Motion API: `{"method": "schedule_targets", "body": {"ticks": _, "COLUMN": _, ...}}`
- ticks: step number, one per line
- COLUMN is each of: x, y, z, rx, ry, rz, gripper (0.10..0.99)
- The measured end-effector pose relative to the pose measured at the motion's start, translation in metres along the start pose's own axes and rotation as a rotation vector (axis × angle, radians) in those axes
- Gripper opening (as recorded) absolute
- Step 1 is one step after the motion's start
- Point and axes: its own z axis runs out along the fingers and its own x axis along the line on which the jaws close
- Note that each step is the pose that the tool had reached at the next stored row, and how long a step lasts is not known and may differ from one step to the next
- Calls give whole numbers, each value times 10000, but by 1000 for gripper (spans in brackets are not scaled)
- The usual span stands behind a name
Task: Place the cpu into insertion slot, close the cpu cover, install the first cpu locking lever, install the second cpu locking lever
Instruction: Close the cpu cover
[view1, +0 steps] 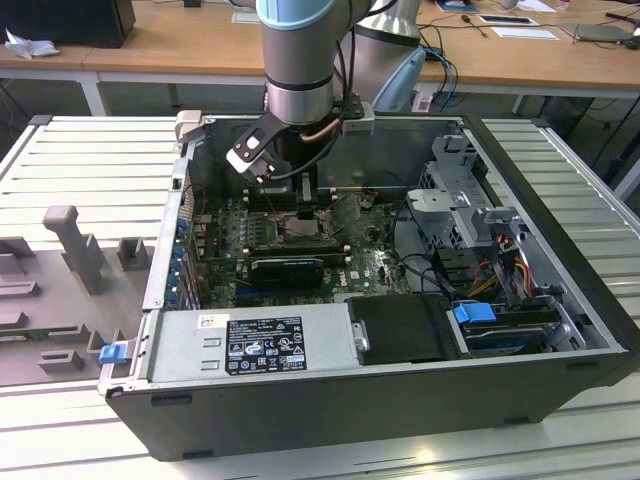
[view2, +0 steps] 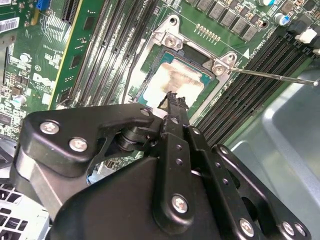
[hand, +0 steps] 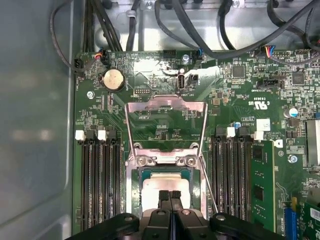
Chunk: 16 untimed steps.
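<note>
The open computer case (view1: 300, 400) held the green board (hand: 240, 100). The claw (hand: 170, 196) hung over it, fingers pressed together on nothing. The metal cover (hand: 166, 106) stood swung back. The chip (hand: 165, 182) lay in its socket (hand: 136, 192), just under the fingertips.

We see a silver-grey arm (view1: 300, 62) with a pale blue cap, a black cable (view1: 341, 90) trailing beside its wrist, and a matte black gripper (view2: 172, 98) whose linked bars are studded with bright round screw heads (view2: 179, 203).
</note>
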Motion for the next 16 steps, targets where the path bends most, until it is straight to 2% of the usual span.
{"method": "schedule_targets", "body": {"ticks": 12, "x": 4, "y": 6, "z": -52, "rx": 0, "ry": 2, "rz": 0, "gripper": 106}}
{"method": "schedule_targets", "body": {"ticks": 16, "x": 4, "y": 43, "z": -52, "rx": 1, "ry": 1, "rz": -6, "gripper": 106}}
